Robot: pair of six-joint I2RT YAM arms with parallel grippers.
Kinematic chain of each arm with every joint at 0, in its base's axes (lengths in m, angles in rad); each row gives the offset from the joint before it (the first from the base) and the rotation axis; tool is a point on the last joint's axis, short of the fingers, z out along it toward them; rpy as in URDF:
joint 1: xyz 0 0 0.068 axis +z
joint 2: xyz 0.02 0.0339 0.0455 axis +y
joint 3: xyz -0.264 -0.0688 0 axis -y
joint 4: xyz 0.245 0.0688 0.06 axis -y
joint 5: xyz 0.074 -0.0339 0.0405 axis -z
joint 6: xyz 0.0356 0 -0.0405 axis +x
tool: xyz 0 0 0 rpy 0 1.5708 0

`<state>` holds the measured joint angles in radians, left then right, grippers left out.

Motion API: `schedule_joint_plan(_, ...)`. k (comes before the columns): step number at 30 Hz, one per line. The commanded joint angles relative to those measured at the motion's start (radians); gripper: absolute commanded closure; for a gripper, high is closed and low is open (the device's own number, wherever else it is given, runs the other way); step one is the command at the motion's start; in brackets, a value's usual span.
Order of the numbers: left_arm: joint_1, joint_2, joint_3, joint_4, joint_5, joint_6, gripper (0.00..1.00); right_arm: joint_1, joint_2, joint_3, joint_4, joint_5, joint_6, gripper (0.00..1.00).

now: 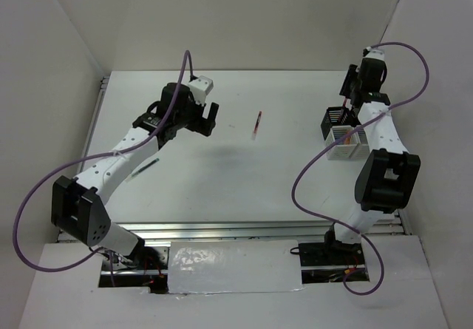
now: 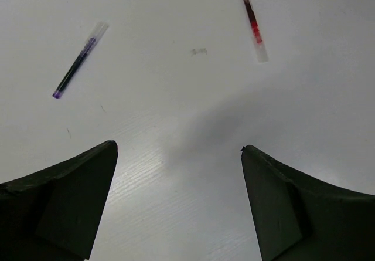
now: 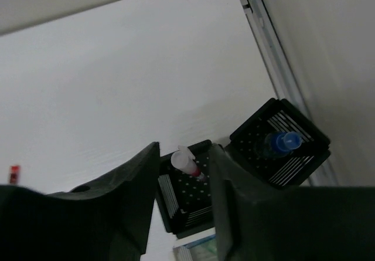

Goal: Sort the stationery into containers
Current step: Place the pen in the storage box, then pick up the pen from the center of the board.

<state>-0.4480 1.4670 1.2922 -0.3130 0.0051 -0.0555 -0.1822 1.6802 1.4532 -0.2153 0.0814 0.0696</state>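
Red pen (image 1: 256, 124) lies on the bench (image 1: 222, 188), well left of the bins (image 1: 341, 131). It is likely light, stiff and slippery, best pinched mid-barrel. Left gripper (image 2: 177, 148) hangs released, farther left of the bins. Right gripper (image 3: 184, 151) is above the bins, its grasp empty and its fingertips in view.

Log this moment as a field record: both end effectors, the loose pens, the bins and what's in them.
left end effector: open, empty, above the table
right end effector: open, holding nothing, over the bins
red pen: loose on the table, ahead of the left end effector
dark pen: loose on the table, purple tip
black bin: holds a blue-capped bottle
second black bin: holds a red-and-white item
white bin: contents unclear
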Motion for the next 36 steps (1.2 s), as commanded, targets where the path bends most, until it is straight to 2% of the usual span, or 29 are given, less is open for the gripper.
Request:
schedule_joint_plan(1,-0.018,0.022,0.053,0.092,-0.034,0.043,0.01,0.021,-0.004,0.033,-0.006,0.041,-0.004,0.50)
schedule_joint_plan(3,-0.027,0.039,0.071,0.118,-0.045,0.084,0.01,0.026,-0.007,0.029,-0.025,0.035,-0.004,0.41)
schedule_joint_plan(6,-0.037,0.091,0.114,0.134,-0.013,0.080,0.01,0.024,-0.013,0.045,-0.077,-0.008,0.010,0.37)
schedule_joint_plan(7,-0.037,0.107,0.122,0.143,0.042,0.065,0.01,0.024,-0.016,0.050,-0.093,-0.018,0.015,0.36)
schedule_joint_plan(10,-0.050,0.174,0.140,0.182,0.076,-0.018,0.03,0.021,-0.048,0.065,-0.148,-0.074,0.042,0.35)
schedule_joint_plan(13,-0.092,0.262,0.174,0.227,0.046,-0.049,0.18,0.013,-0.131,0.050,-0.173,-0.172,0.061,0.35)
schedule_joint_plan(16,-0.124,0.377,0.287,0.209,0.003,-0.079,0.30,0.007,-0.190,0.023,-0.194,-0.250,0.061,0.35)
schedule_joint_plan(19,-0.136,0.507,0.373,0.160,0.012,-0.124,0.35,0.001,-0.241,-0.014,-0.220,-0.305,0.064,0.35)
schedule_joint_plan(25,-0.143,0.706,0.538,0.161,0.026,-0.211,0.43,-0.003,-0.318,-0.092,-0.246,-0.367,0.064,0.35)
schedule_joint_plan(32,-0.164,0.869,0.621,0.213,0.001,-0.213,0.45,-0.010,-0.343,-0.123,-0.274,-0.391,0.049,0.35)
schedule_joint_plan(36,-0.176,0.958,0.725,0.171,-0.031,-0.210,0.46,-0.025,-0.343,-0.131,-0.286,-0.405,0.048,0.35)
